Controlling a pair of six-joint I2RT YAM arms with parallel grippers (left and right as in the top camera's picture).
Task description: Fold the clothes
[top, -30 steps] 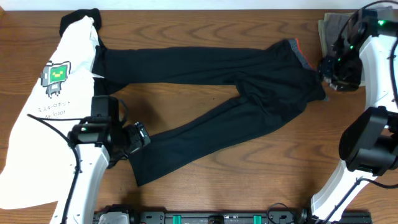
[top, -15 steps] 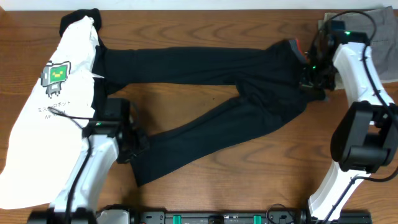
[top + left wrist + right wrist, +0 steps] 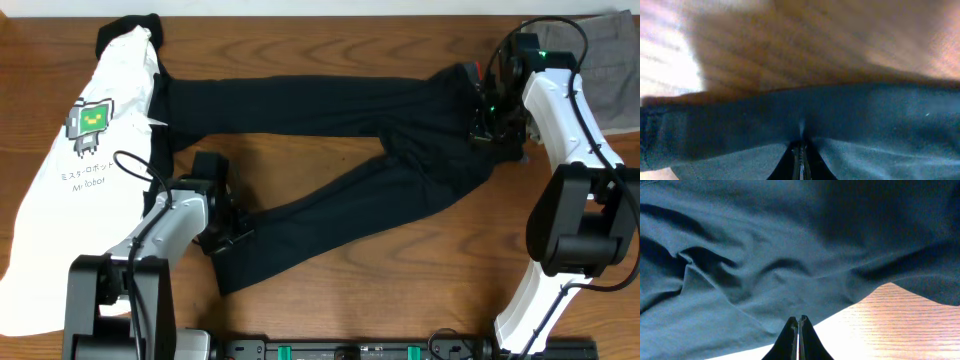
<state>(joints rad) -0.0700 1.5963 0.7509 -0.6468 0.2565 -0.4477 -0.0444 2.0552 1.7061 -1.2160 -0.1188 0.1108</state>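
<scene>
The clothes [image 3: 330, 98], black trousers, lie spread in a V across the table, with the waistband [image 3: 474, 72] at the right, partly under my right arm. My left gripper [image 3: 228, 238] sits on the lower leg near its cuff. In the left wrist view the left gripper [image 3: 801, 149] is shut, with the clothes [image 3: 865, 115] bunched at its tips. My right gripper [image 3: 487, 128] hovers above the waist end. In the right wrist view the right gripper [image 3: 798, 322] is shut at the edge of the clothes [image 3: 765, 245], no cloth between the tips.
A white T-shirt [image 3: 70, 210] with a green robot print covers the table's left side and overlaps the upper leg's cuff. Grey-olive folded trousers [image 3: 606, 48] lie at the back right corner. Bare wooden table [image 3: 330, 290] shows between and below the legs.
Both grippers have gone from open to shut. The left arm has moved right onto the lower leg's cuff end. The right arm has moved left over the waist.
</scene>
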